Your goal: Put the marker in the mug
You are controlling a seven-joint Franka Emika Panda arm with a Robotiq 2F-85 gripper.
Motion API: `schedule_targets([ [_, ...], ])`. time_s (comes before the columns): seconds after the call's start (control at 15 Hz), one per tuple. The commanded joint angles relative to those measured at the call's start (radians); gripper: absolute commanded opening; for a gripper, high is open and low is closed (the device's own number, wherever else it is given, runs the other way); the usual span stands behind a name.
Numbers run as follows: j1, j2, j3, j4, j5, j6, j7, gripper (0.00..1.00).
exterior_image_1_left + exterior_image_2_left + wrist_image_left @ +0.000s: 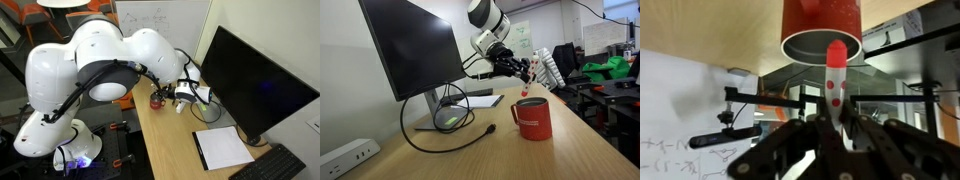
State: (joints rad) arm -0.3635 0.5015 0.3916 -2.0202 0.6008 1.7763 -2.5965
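The red mug stands on the wooden desk; it shows small in an exterior view and from above in the wrist view, mouth open with a dark inside. My gripper is shut on the marker, a whitish stick with red dots and a red tip. The marker hangs point-down just above the mug's rim, its tip over the opening.
A black monitor with looping cables stands beside the mug. A white notepad and keyboard lie on the desk. A power strip sits at the near corner. The desk edge runs by the arm's base.
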Motion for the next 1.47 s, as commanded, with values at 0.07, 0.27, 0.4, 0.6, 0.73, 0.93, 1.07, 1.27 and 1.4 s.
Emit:
schedule_targets([
  [0.07,-0.062,0.025,0.088,0.021,-0.016,-0.037,-0.012,0.05],
  [0.27,-0.050,0.061,0.082,0.036,-0.017,-0.076,-0.012,0.05],
  [0.4,-0.050,0.098,0.074,0.053,-0.021,-0.127,-0.011,0.05],
  [0.6,-0.048,0.148,0.061,0.080,-0.023,-0.155,-0.007,0.05],
  [0.73,-0.046,0.172,0.053,0.097,-0.026,-0.155,-0.004,0.05],
  [0.93,-0.044,0.188,0.044,0.112,-0.032,-0.134,0.008,0.45],
  [1.07,0.048,0.156,-0.061,0.120,0.012,-0.152,-0.020,0.52],
  [1.27,0.011,0.136,-0.029,0.106,-0.039,-0.121,0.008,0.74],
  [1.4,0.089,0.100,-0.119,0.108,-0.009,-0.168,0.004,0.89],
])
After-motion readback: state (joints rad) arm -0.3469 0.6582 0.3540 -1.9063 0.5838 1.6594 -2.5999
